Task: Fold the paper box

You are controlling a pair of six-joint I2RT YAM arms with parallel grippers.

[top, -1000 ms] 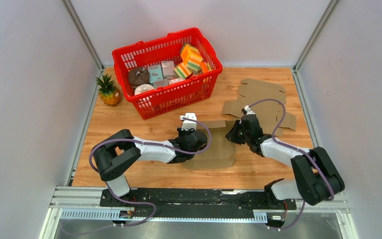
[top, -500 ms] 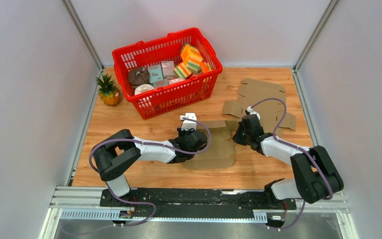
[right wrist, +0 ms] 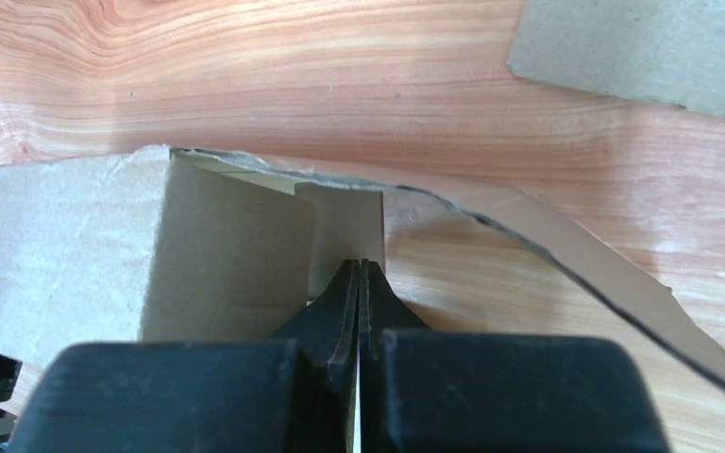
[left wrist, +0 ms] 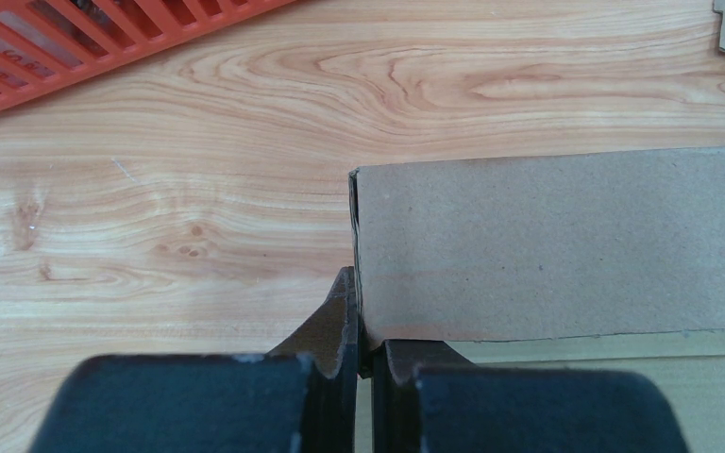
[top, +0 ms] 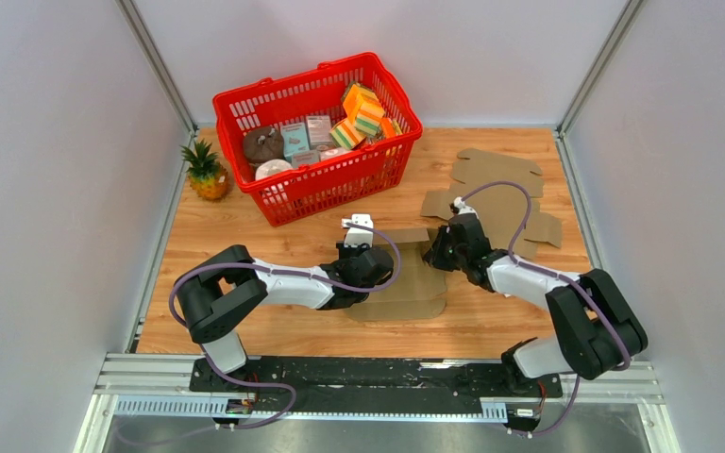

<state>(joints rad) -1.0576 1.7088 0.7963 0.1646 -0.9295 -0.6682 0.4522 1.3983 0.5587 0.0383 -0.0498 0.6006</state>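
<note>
- The paper box lies partly folded on the wooden table, in the middle between the two arms, with a flat panel toward the near edge and a raised panel on its far side.
- The left gripper is set at the box's left edge, and the right gripper at its far right corner.
- Bare wood is seen to the left of the box and along the near edge. The red basket stands close behind, and a second flat cardboard blank lies just beyond the right gripper.
- A pineapple stands at the far left, beside the basket and well apart from the box.
- From above, neither gripper's jaws can be made out.
- In the left wrist view, the fingers are seen clamped narrowly on the lower corner of the upright panel, whose vertical edge rises straight above them. Open table lies to its left, up to the basket's wall.
- In the right wrist view, the jaws are pressed together with no gap, their tips against a small inner flap of the box. Whether cardboard is pinched between them cannot be told.
- That view also shows a loose flap curving away to the right, lifted off the wood, which the overhead view hides behind the arm.
</note>
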